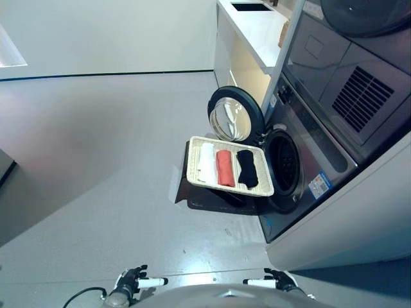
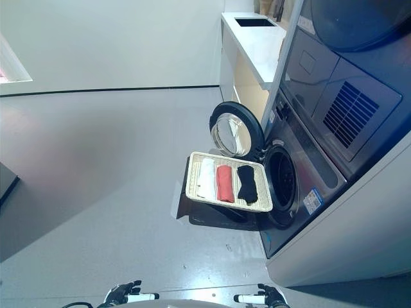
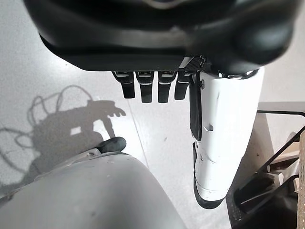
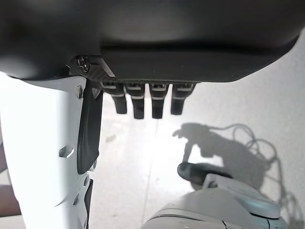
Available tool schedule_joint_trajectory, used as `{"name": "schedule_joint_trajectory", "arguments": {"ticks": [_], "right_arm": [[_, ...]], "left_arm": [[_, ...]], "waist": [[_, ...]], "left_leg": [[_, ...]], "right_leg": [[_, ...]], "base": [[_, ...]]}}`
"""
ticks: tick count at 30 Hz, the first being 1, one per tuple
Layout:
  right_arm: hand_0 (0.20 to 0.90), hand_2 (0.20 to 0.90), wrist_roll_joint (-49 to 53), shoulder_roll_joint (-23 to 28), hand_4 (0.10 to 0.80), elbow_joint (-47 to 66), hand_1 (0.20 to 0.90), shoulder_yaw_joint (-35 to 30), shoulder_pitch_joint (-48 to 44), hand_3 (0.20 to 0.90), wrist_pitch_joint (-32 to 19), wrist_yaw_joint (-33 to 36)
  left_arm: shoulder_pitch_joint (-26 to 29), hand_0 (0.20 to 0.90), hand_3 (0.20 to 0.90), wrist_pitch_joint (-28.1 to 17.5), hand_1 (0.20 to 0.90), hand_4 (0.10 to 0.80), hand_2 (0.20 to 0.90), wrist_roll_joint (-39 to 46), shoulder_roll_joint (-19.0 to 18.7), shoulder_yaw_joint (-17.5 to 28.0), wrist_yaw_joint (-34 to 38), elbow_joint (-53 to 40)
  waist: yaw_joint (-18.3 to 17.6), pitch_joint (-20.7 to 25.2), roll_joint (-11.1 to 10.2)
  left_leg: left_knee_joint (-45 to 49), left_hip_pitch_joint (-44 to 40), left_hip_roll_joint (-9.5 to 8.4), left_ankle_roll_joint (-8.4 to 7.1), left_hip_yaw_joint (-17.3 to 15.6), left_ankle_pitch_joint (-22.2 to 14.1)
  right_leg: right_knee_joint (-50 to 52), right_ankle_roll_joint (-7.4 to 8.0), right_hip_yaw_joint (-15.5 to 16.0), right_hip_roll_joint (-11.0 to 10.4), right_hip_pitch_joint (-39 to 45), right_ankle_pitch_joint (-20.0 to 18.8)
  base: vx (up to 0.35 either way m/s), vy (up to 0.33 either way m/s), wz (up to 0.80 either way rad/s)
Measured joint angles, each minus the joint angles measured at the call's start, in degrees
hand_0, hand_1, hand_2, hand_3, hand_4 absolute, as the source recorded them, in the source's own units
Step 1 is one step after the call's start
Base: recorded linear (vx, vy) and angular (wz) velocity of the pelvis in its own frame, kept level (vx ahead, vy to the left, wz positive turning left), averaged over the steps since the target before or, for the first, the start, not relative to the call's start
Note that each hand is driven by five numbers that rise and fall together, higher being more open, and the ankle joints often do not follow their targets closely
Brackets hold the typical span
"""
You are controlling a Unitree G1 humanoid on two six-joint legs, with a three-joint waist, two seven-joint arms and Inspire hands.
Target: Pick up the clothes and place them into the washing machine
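Both robot hands sit low, well short of the laundry: left robot hand and right robot hand, fingers relaxed and straight, holding nothing. White tray rests on a dark stand just before the washing machine, door swung open. Three folded clothes lie side by side, long axes running across the tray: white, red, black. Drum interior dark, contents probably unreadable. Counter beyond, cut off at the frame.
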State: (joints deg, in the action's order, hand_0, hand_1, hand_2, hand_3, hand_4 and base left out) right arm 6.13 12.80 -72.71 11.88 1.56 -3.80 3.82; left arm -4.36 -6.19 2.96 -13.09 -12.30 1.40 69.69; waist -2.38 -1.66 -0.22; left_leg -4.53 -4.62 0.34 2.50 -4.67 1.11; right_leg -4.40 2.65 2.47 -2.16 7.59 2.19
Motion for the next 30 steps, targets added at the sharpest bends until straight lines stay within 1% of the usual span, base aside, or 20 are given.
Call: {"name": "schedule_joint_trajectory", "arguments": {"ticks": [18,25,30], "right_arm": [[0.9,0.9,-1.16,0.01,0.8,-0.42,0.9,1.15,-0.02,0.9,0.13,0.18],[0.9,0.9,-1.15,0.06,0.8,-0.41,0.9,1.15,-0.45,0.9,0.19,0.67],[0.9,0.9,-1.09,0.17,0.8,-0.55,0.9,1.07,-2.05,0.9,0.4,1.42]], "left_arm": [[0.1,0.9,0.9,0.94,0.9,0.8,0.9,0.13,0.02,-0.02,-0.01,0.07],[0.51,0.9,0.9,1.01,0.9,0.8,0.9,0.24,0.11,-0.27,0.1,0.11],[2.13,0.9,0.9,1.26,0.9,0.8,0.9,0.3,0.47,-0.23,0.16,0.14]], "waist": [[0.02,-0.02,0.0],[0.02,-0.52,0.31],[0.12,-1.54,0.95]], "left_leg": [[-0.01,0.12,-0.07,-0.02,0.32,0.02],[-0.04,1.0,-0.28,0.02,0.31,-0.03],[-0.02,2.32,-0.59,0.6,0.21,0.03]], "right_leg": [[-0.05,0.0,0.35,-0.05,0.02,0.0],[0.17,-0.01,0.31,-0.27,-1.0,0.0],[1.25,0.17,0.1,-0.53,-3.1,-0.55]], "base": [[0.001,0.004,0.0],[0.004,0.08,0.0],[0.008,0.136,-0.06]]}}
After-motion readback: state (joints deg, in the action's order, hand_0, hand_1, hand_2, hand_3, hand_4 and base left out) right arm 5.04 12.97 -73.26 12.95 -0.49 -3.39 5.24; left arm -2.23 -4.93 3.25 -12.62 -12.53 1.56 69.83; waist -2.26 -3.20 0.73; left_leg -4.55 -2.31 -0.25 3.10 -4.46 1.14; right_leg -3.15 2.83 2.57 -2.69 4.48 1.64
